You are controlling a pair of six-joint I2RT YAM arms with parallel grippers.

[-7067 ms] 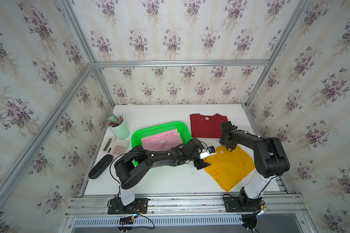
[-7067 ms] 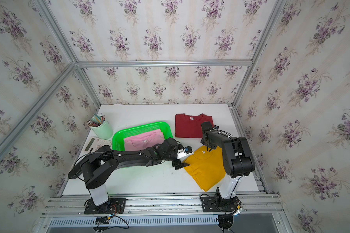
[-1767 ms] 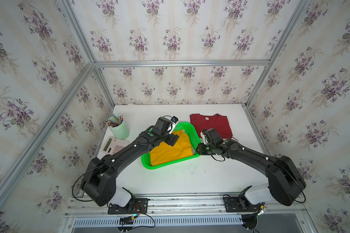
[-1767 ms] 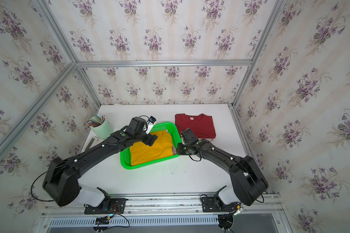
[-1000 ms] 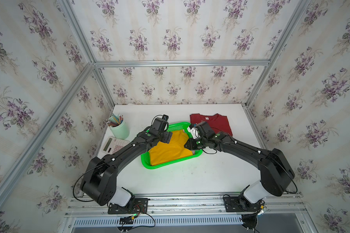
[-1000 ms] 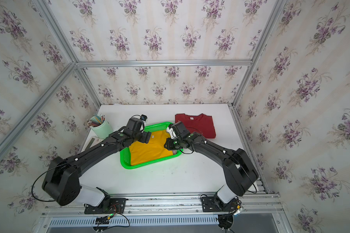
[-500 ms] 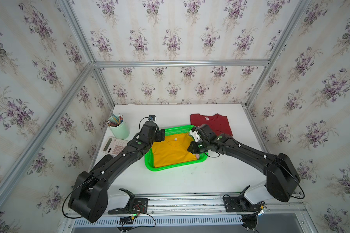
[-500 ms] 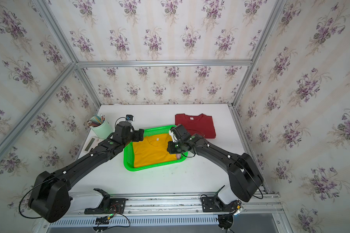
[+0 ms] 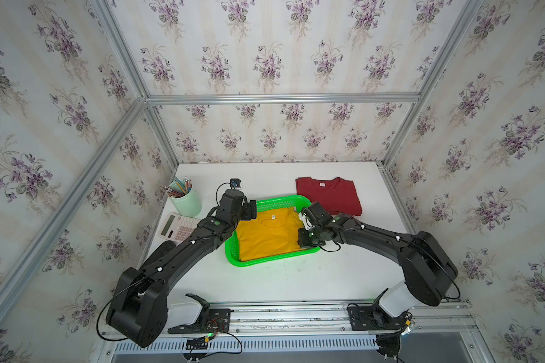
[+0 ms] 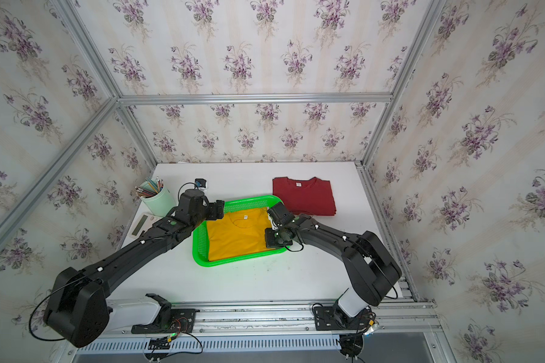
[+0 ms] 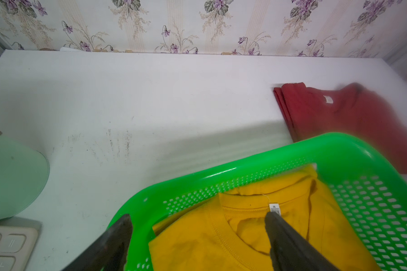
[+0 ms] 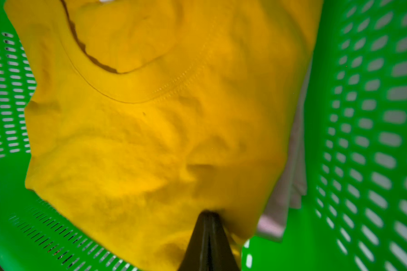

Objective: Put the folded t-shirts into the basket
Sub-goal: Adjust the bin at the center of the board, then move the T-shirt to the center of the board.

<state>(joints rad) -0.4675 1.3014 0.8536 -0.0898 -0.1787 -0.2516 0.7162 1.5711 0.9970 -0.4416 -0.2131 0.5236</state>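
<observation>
**Student:** Where do the shirts lie?

**Legend:** The mustard yellow folded cloth t-shirt (image 9: 266,235) lies flat in the bright green perforated rectangular plastic basket (image 9: 274,201), which stands mid-way across the white table (image 9: 296,283). Its collar and white neck label point toward the far wall. At its edge a strip of the pink folded cloth t-shirt (image 12: 294,183) shows in the right wrist view. The dark red folded cloth t-shirt (image 10: 302,195) rests on the table just beside the basket's far right corner, outside it.

**Student:** And the fingers?

**Legend:** The left arm's fingers (image 11: 282,234) stand wide apart and hold nothing, one above the yellow collar and one over the basket's rim. The right arm's fingers (image 12: 208,246) are pressed together, tips against the yellow shirt's edge inside the basket. Whether cloth is nipped between them cannot be told. A pale green pencil cup (image 9: 186,201) and a white calculator (image 9: 178,226) sit at the table's left.
</observation>
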